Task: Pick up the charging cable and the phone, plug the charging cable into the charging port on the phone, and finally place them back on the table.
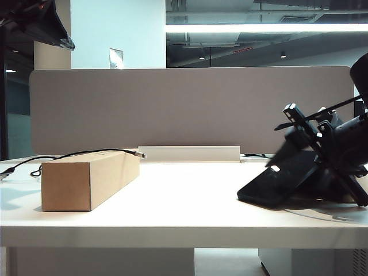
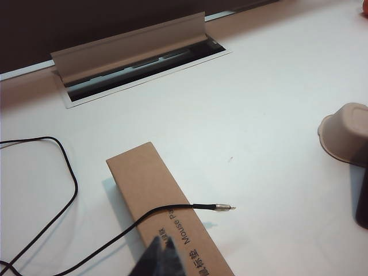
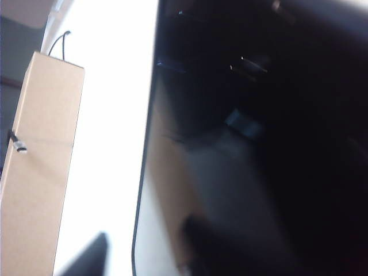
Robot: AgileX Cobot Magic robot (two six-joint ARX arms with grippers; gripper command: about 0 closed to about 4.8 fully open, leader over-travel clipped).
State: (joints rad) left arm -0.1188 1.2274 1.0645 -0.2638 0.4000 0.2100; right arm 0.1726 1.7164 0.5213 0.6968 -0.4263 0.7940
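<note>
Phone (image 1: 276,181) is being picked up, tilted beside the right gripper (image 1: 313,129), its fingers half open, their motion unclear; left gripper (image 2: 161,253), pinched shut, hovers above the cardboard box (image 2: 167,213) bearing the charging cable (image 2: 172,210); next, grasp near its plug.

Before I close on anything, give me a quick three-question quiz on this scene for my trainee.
1. True or false: the cable lies over the box, its plug sticking out past the box's long side.
2. The phone, with the right gripper at it, is: A) flat on the table; B) tilted, one end raised; C) on top of the box.
3. Fill in: the shut left gripper hangs above the ___.

Key: 1 true; 2 B; 3 box.
</note>
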